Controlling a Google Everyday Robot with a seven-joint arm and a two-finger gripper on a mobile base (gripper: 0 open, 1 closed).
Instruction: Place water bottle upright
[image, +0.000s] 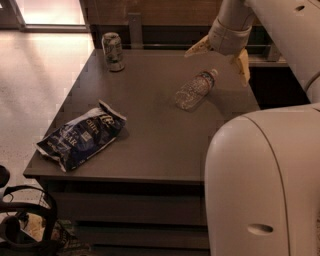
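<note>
The water bottle (195, 89) is a small clear ribbed bottle with a white cap. It lies on its side on the dark table (150, 125), right of centre, cap toward the back right. My gripper (220, 56) hangs just above and behind the bottle's cap end, at the table's back right. Its two pale fingers (243, 66) are spread wide apart and hold nothing. It does not touch the bottle.
A silver drink can (113, 51) stands upright at the table's back left. A dark blue chip bag (81, 134) lies near the front left edge. My white arm body (265, 180) fills the lower right. A wooden wall runs behind the table.
</note>
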